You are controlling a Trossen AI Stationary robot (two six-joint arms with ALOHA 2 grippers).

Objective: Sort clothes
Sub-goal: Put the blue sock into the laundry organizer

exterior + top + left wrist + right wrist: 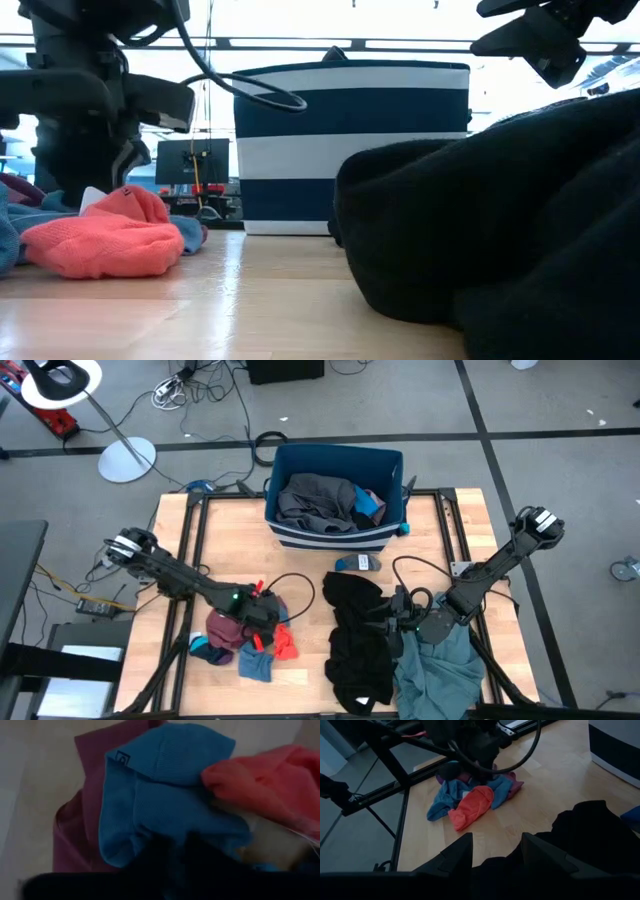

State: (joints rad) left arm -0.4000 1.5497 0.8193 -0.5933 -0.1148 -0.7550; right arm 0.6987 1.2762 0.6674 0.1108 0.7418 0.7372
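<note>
Left gripper [262, 622]: low over the small pile, grasp unclear.
Small pile: maroon garment [226, 630], blue piece [165, 795], red piece [105, 235] on counter [310, 660].
Right gripper [492, 851]: released, above black garment [355, 635].
Bin [335, 538]: holds grey clothes [315, 500].

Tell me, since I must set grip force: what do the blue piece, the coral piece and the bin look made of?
Blue piece: ribbed knit, matte, probably cotton; fine ribs show. Coral piece: fuzzy, soft knit, perhaps fleece; nubby surface. Bin: woven fabric, navy with white stripes, seemingly stiffened; its walls stand straight.
</note>
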